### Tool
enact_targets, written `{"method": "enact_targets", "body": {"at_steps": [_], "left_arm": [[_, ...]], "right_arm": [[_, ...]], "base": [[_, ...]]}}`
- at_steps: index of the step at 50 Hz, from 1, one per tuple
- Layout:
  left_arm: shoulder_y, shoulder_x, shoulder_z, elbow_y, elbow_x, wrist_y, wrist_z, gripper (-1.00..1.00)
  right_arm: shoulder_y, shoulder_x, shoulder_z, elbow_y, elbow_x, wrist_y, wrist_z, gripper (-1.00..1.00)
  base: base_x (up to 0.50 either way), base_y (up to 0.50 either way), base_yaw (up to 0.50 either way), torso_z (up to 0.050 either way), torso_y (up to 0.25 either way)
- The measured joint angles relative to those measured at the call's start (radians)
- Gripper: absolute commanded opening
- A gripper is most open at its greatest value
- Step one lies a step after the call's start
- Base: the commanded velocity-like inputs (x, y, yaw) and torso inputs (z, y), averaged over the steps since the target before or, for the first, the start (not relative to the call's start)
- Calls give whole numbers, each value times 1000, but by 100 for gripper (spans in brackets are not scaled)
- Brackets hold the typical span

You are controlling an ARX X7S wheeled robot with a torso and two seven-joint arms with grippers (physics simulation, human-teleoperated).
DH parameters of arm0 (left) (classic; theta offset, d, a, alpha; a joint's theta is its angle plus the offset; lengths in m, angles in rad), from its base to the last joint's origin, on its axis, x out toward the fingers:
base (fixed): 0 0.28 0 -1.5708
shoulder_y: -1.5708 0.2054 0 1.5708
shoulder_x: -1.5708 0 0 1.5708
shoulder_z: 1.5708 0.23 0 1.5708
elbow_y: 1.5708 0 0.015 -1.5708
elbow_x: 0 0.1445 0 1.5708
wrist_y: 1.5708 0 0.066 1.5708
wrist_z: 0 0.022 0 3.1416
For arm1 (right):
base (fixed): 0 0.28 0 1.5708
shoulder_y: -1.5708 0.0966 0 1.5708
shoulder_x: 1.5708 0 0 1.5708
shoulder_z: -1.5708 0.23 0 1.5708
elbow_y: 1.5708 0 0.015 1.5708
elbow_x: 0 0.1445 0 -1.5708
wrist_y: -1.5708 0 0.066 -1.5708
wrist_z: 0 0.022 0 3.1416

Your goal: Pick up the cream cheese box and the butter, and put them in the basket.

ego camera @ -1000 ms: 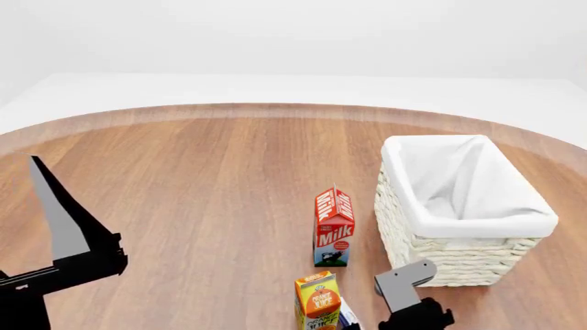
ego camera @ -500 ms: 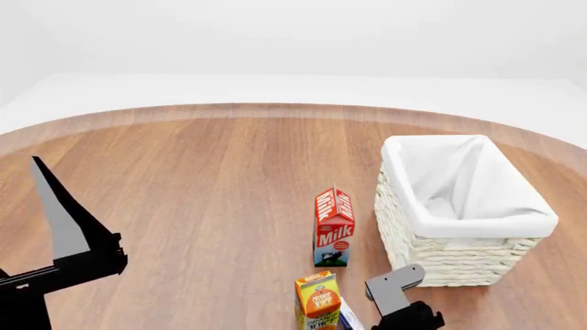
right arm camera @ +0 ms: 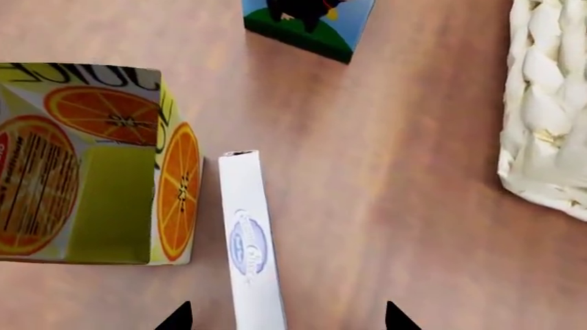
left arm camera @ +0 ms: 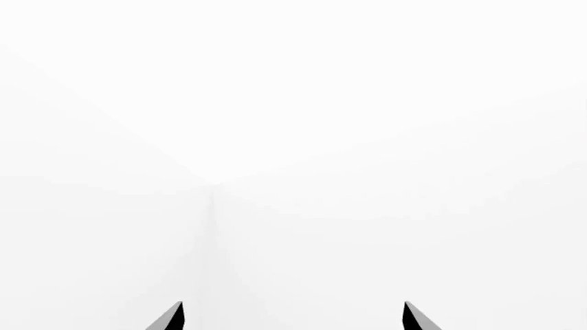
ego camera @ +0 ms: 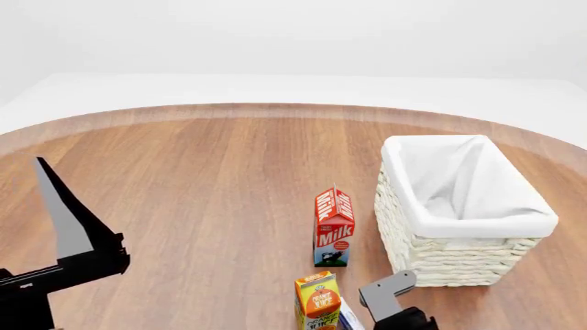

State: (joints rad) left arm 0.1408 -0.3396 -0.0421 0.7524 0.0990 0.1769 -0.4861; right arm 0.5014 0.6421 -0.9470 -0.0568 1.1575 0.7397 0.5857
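The right pincer [right arm camera: 284, 317] is spread open above the cream cheese box [right arm camera: 249, 240], which lies on the counter [ego camera: 211, 179] just beside the orange juice carton [right arm camera: 87, 165]; the left pincer [left arm camera: 291, 316] is also open, idle, facing blank white. To grasp well, I'd centre on the box and drop one fingertip into the slim gap by the carton without nudging it. The milk carton [ego camera: 334, 227] stands beyond, the basket [ego camera: 463, 237] near; the butter is out of view.

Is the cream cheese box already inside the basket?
No, the cream cheese box lies on the wooden table beside the orange juice carton, apart from the basket.
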Motion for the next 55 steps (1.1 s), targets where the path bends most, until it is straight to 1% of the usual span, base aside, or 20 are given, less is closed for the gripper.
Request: {"method": "enact_targets", "body": {"at_steps": [36,37,55], "left_arm": [[2,-8,8,-12,4,8,-13,100],[2,-8,8,-12,4,8,-13,100],[6,-14,12,-13,5,12,-17,100]], "right_arm": [[16,-54,-41,86,-54,-8,-48,100],[16,-54,-42,88,-55,-9,-48,-100],[28,-52,-87,65,-108,-9,-46,-100]], "base": [[0,0,0,0,0],[0,0,0,0,0],[0,0,0,0,0]]}}
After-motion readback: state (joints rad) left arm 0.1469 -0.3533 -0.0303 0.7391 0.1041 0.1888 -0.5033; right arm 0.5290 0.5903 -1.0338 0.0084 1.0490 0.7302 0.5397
